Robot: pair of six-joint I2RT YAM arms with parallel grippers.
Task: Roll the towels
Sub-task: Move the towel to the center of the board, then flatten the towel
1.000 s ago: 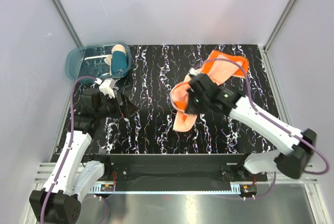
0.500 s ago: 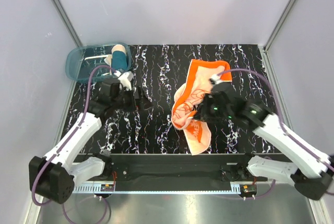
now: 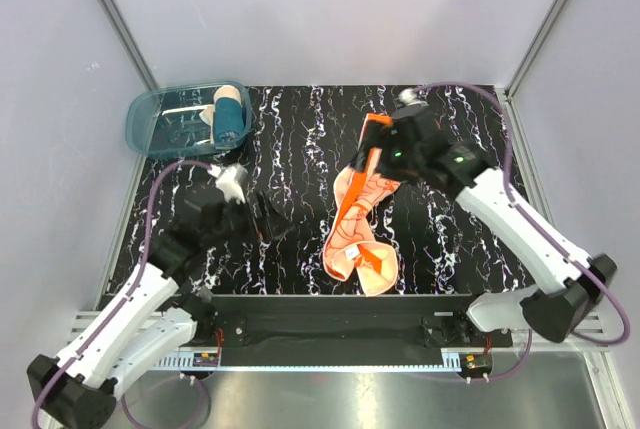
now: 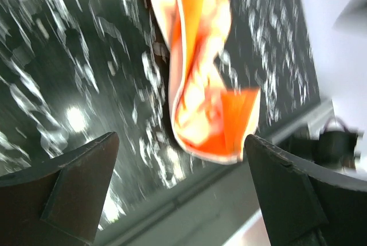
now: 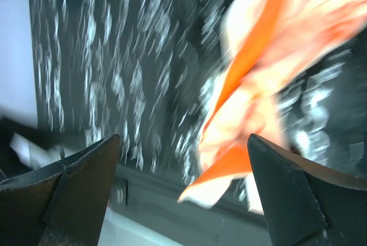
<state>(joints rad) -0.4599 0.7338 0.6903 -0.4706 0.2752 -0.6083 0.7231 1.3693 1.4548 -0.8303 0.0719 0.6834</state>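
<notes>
Nearest the arm bases, the orange towel [image 3: 360,224] has its near end bunched, with a corner flipped over close to the front edge of the worktop [image 3: 290,149]. From there it runs away from the bases as a narrow, twisted strip, not flat. The left gripper [image 3: 262,224] is just left of that near end, fingers [image 4: 74,183] spread wide with nothing between them, and apart from the cloth. Farther back, the right gripper [image 3: 375,154] sits over the far end of the strip with its jaws wide apart. It holds nothing, and I can't tell whether it touches the cloth. At the far left, the teal towel [image 3: 230,117] looks already rolled and lies in the blue tub [image 3: 145,124]. So the step is likely laying the orange one flat before rolling. To do it well, each gripper should probably pinch a single layer at a corner and pull the two ends apart to take out the twist. Unfold the flipped near corner first, then roll from one short edge with even pressure. The risk is grabbing a doubled fold, which would make a lopsided roll.
</notes>
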